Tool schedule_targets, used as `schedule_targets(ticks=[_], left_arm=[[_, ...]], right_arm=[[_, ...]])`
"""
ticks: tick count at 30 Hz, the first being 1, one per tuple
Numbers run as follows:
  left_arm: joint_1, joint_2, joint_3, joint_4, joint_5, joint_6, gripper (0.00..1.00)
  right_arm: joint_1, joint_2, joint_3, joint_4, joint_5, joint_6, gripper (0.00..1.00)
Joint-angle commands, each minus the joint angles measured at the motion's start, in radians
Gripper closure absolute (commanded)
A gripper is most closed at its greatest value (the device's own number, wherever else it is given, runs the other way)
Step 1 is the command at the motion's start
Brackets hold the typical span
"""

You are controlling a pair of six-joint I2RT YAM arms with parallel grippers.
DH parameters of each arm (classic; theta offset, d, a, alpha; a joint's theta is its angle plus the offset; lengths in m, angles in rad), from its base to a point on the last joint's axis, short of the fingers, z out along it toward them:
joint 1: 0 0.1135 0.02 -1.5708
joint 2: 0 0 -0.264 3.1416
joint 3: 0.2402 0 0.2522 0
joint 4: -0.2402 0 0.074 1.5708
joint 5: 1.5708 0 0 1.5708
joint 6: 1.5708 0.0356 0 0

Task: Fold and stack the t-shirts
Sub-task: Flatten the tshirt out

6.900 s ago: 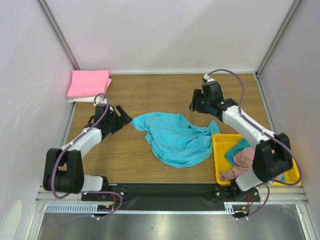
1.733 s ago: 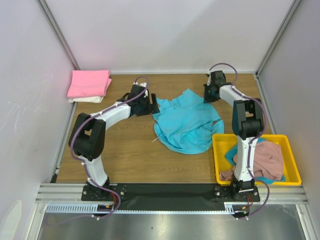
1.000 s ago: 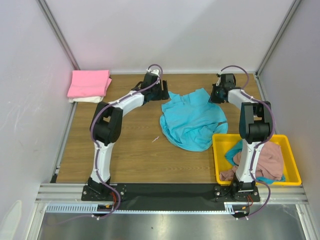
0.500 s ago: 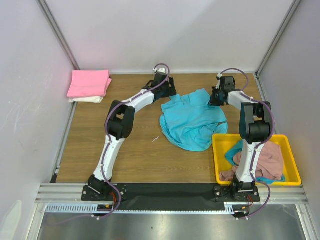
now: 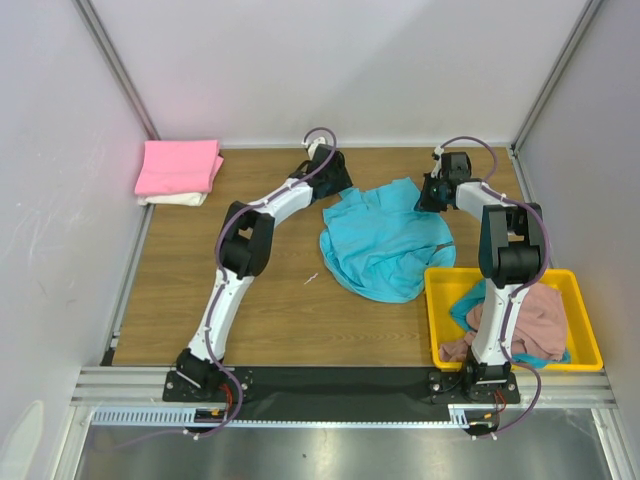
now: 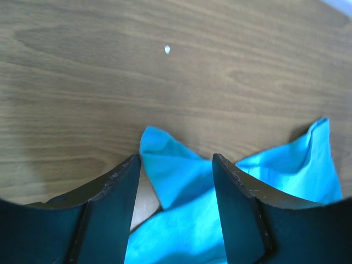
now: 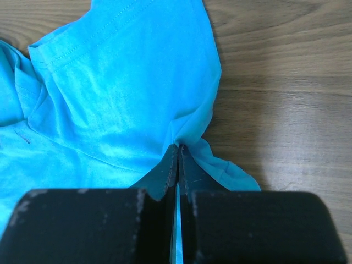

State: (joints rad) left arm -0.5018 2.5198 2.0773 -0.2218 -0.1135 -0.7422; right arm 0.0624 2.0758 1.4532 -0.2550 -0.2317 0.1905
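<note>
Your right gripper (image 7: 178,150) pinches the far right edge of the turquoise t-shirt (image 5: 385,250), left gripper (image 6: 176,161) spread over its far left corner, shirt crumpled mid-table beside the yellow tray (image 5: 434,320).

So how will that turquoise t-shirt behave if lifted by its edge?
Probably floppy: the turquoise t-shirt lies rumpled with edges folded over, so it should sag and drape. It puckers where the right gripper pinches it, suggesting thin, light cloth. Pushed, it would likely bunch rather than slide whole.
</note>
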Motion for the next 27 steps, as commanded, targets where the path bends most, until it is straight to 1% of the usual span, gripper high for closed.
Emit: schedule_targets(ticks=[1,5,8,11,12,13,15,16,20,21,23,25,27], left_arm=[[-0.003,0.043,0.090,-0.071,-0.035,-0.080,0.39],[-0.001,0.073,0.102,-0.103,-0.006,-0.186,0.39],[-0.001,0.083,0.101,-0.119,-0.011,-0.226,0.40],[0.000,0.085,0.104,-0.137,-0.028,-0.249,0.45],[-0.001,0.086,0.104,-0.140,-0.029,-0.255,0.50],[0.000,0.088,0.106,-0.140,-0.031,-0.258,0.52],[0.000,0.088,0.107,-0.136,-0.032,-0.263,0.60],[0.000,0.089,0.107,-0.130,-0.031,-0.266,0.62],[0.000,0.096,0.107,-0.111,-0.018,-0.287,0.77],[0.002,0.096,0.106,-0.108,-0.015,-0.287,0.88],[0.005,0.096,0.104,-0.100,-0.012,-0.287,1.00],[0.020,0.077,0.078,-0.087,-0.012,-0.270,1.00],[0.040,0.016,0.034,-0.062,-0.024,-0.246,1.00]], right_arm=[[-0.001,-0.031,0.006,0.031,-0.024,0.003,1.00],[-0.003,-0.026,0.009,0.031,-0.021,0.001,1.00],[-0.001,-0.022,0.010,0.033,-0.024,0.004,1.00],[-0.004,-0.023,0.006,0.034,-0.021,0.010,1.00],[-0.003,-0.023,0.007,0.034,-0.023,0.009,1.00],[-0.003,-0.023,0.003,0.034,-0.021,0.010,1.00],[-0.004,-0.020,0.001,0.036,-0.018,0.013,1.00],[-0.003,-0.020,0.001,0.036,-0.020,0.013,1.00],[-0.004,-0.016,0.004,0.042,-0.021,0.023,1.00],[-0.004,-0.017,0.006,0.042,-0.023,0.024,1.00],[-0.006,-0.020,0.007,0.040,-0.020,0.027,1.00],[-0.004,-0.031,0.006,0.042,-0.017,0.029,1.00],[-0.009,-0.037,0.006,0.043,-0.015,0.029,1.00]])
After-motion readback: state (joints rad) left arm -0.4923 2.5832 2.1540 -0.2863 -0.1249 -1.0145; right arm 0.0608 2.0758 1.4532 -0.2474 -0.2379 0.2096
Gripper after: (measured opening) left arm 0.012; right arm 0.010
